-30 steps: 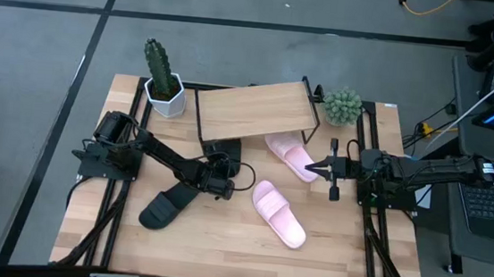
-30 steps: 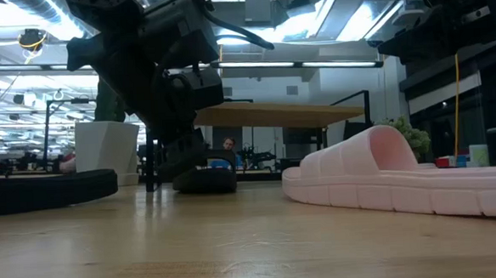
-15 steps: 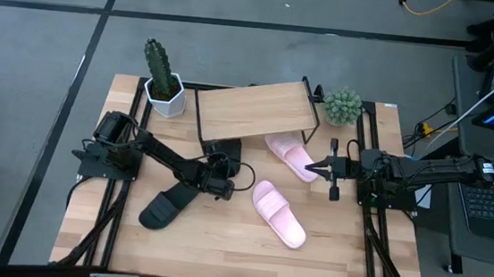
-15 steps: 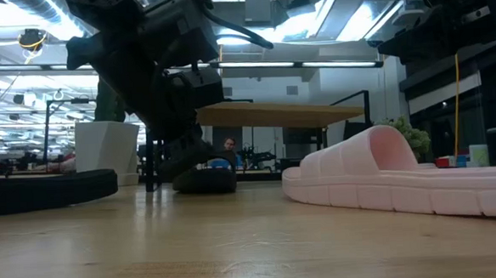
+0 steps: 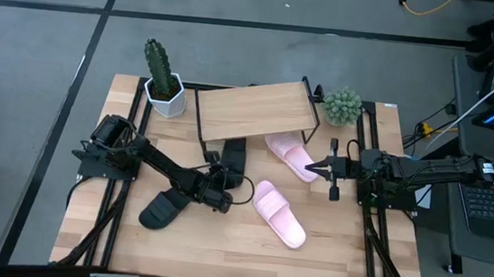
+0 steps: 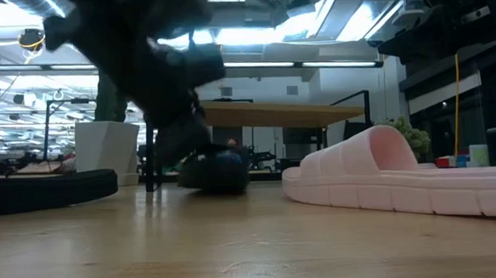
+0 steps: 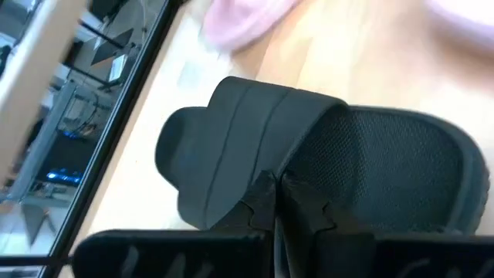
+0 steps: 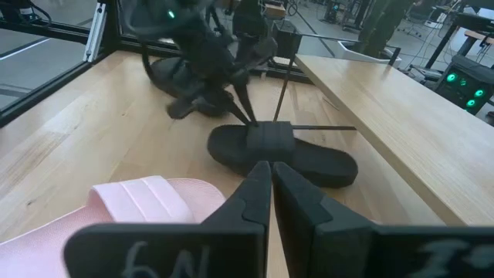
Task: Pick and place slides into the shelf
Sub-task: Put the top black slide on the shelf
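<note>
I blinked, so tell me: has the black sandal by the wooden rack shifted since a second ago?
Yes. In the high view the black sandal has turned lengthwise and sticks out farther from under the shelf, with the shut left pincer near its end.

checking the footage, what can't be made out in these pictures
- Left gripper, low view: motion blur smears it.
- Black slide by the shelf, left wrist view: part of it is hidden behind the gripper.
- Pink slide, high view: one end hidden under the shelf.
</note>
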Controlling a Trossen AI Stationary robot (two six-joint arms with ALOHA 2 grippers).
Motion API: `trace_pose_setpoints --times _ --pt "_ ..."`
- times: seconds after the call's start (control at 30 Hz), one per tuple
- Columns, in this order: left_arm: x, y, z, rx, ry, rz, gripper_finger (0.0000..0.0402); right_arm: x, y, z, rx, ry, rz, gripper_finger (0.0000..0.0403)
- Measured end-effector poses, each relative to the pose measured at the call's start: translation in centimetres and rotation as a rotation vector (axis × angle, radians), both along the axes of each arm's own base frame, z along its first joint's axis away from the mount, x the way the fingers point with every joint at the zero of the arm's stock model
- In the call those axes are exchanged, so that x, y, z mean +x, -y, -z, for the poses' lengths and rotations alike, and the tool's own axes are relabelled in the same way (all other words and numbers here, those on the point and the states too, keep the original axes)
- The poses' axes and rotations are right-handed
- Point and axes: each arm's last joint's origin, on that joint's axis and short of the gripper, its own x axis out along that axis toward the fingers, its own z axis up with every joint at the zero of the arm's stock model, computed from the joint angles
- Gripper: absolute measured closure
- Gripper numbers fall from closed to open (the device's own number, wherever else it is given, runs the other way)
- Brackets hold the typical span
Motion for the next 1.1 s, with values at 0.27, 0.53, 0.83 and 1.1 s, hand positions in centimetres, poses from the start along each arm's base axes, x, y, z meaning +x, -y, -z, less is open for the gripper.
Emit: trace_pose_setpoints --times 0.27,0.53,0.83,1.1 --pt "1.4 2.0 -3.0 -0.005 0.018 0.041 0.0401 0.0 0.0 0.0 0.000 0.000 0.000 0.0382" --pt "2.2 4.3 -6.0 -0.015 0.051 0.092 0.0401 0.0 0.0 0.0 0.000 0.000 0.000 0.0382" --pt "2.2 6.3 -9.6 0.066 0.069 0.103 0.0401 0.0 0.0 0.0 0.000 0.000 0.000 0.0382" --pt "1.8 7.3 -12.1 0.196 0.094 0.078 0.0401 0.0 0.0 0.0 0.000 0.000 0.000 0.0382"
